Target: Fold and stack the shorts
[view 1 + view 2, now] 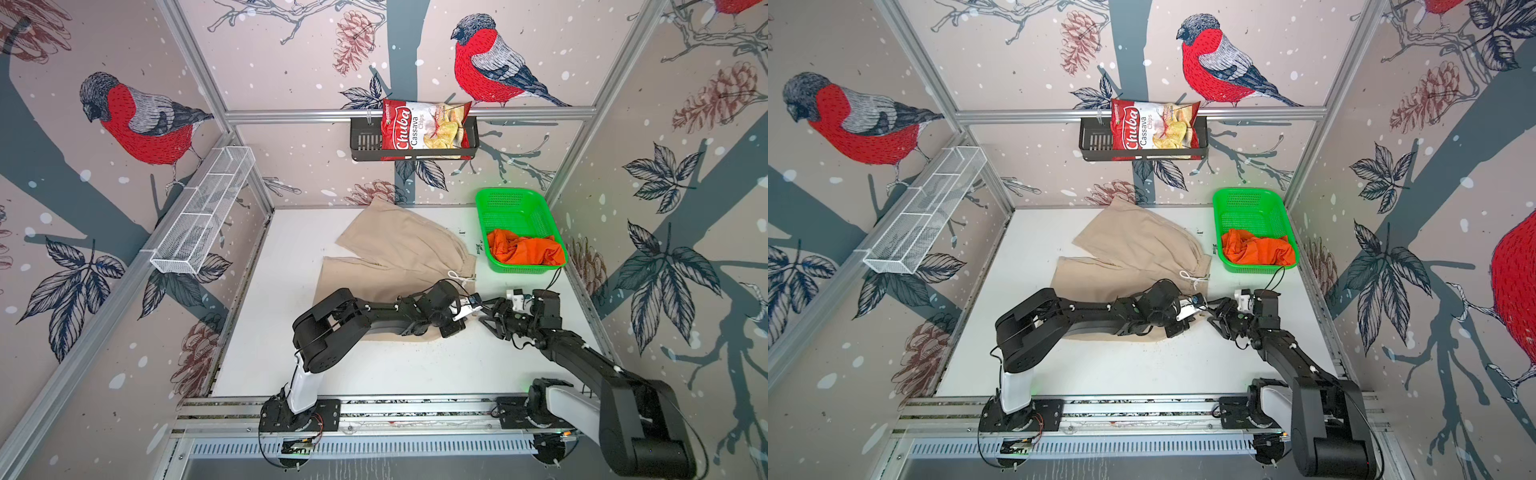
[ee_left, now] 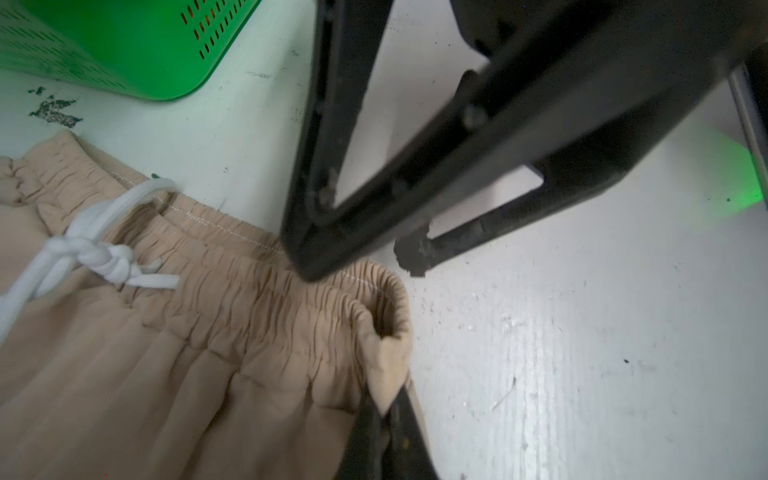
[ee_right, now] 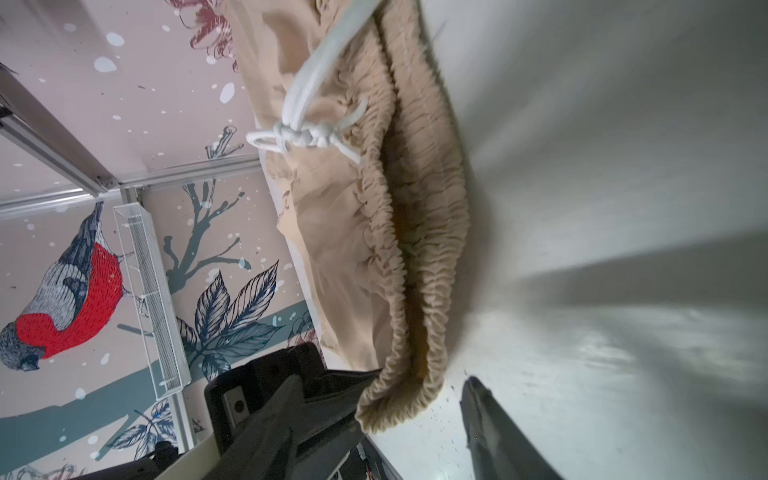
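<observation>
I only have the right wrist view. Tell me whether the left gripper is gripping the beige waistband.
Observer: Yes. In the left wrist view the left gripper is shut on the end corner of the beige shorts at the waistband.
Operator: Now give me the orange pair's location.
Observer: The orange shorts lie crumpled in the green basket, at its near end, to the right of the beige pair.
Operator: Report how the beige legs lie.
Observer: In both top views the legs lie flat and apart, running leftward from the waistband; the left arm reaches over the nearer one.
</observation>
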{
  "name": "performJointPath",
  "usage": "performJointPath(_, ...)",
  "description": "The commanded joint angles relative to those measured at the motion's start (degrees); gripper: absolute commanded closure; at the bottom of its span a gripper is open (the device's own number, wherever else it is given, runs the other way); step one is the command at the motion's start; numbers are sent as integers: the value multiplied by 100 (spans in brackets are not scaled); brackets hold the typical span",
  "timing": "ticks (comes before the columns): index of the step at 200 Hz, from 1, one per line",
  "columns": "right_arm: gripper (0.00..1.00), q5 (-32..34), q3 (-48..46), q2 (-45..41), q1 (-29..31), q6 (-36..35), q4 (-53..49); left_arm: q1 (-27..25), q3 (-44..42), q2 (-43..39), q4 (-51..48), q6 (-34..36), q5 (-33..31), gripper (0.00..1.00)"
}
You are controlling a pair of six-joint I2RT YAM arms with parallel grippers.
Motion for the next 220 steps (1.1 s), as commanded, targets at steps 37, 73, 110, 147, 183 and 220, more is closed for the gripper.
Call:
performJointPath(37, 35, 136, 95, 445, 574, 794, 974, 28, -191, -130, 397, -162, 77, 100)
performJointPath(73, 34, 234, 74, 550, 667, 954, 1118, 55, -245, -174, 509, -214, 128, 100)
performJointPath(110, 33, 390, 54, 644, 690, 884, 855, 99, -282, -212, 588, -253, 164, 100)
performJointPath(147, 32, 218, -18, 1057, 765, 1122, 1483, 99, -321, -244, 632, -200, 218, 95)
performJointPath(183, 32, 199, 95, 1372, 872, 1083, 1675, 99, -444, -386, 706, -296, 205, 68)
performJointPath(220, 34, 285, 42, 1595, 892, 875, 1620, 151, -693, -773, 805, -751, 5, 59)
